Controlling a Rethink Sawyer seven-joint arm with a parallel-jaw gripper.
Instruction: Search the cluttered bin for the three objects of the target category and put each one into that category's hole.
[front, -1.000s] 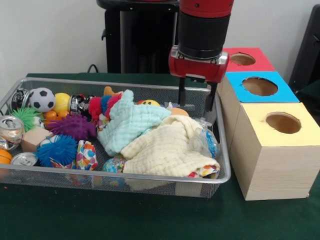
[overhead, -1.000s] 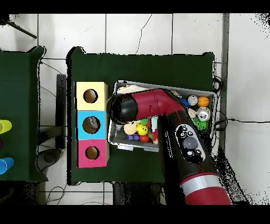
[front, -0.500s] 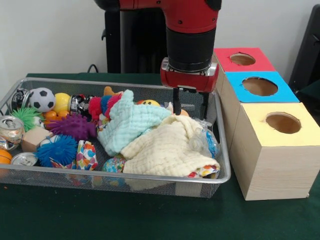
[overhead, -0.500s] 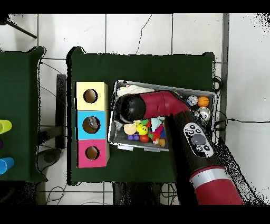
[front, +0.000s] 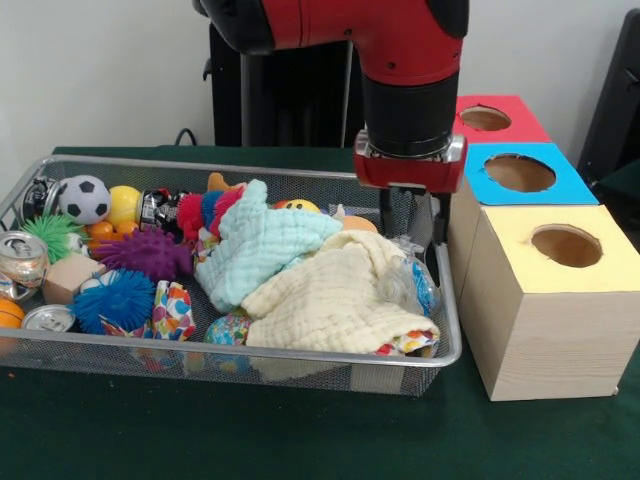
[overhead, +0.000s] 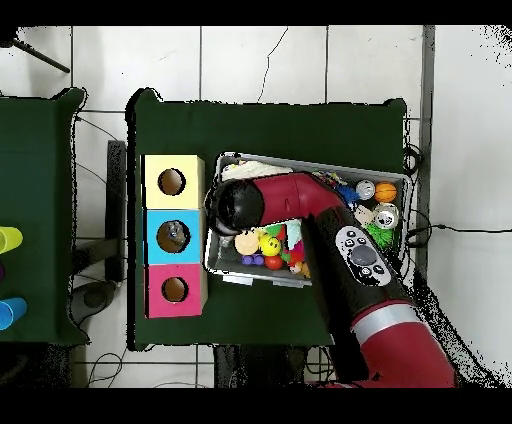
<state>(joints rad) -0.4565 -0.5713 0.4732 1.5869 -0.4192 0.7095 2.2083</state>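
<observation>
The wire-mesh basket is full of toys and cloths; it also shows in the overhead view. One crushed clear bottle with a blue label lies at the basket's right end, half under a cream cloth. Another clear bottle shows in the blue box's hole. My gripper hangs open and empty just above the basket's bottle, close to the basket's right wall. In the overhead view the arm covers the gripper. Three boxes with holes stand beside the basket: red, blue, yellow.
A pale blue cloth lies over the basket's middle. Purple, blue and green spiky balls, a soccer ball, silver cans and a wooden block fill the left end.
My gripper has shifted right toward the boxes and a little lower, and now hangs over the bottle at the basket's right end. It stays open. Nothing in the basket has moved.
</observation>
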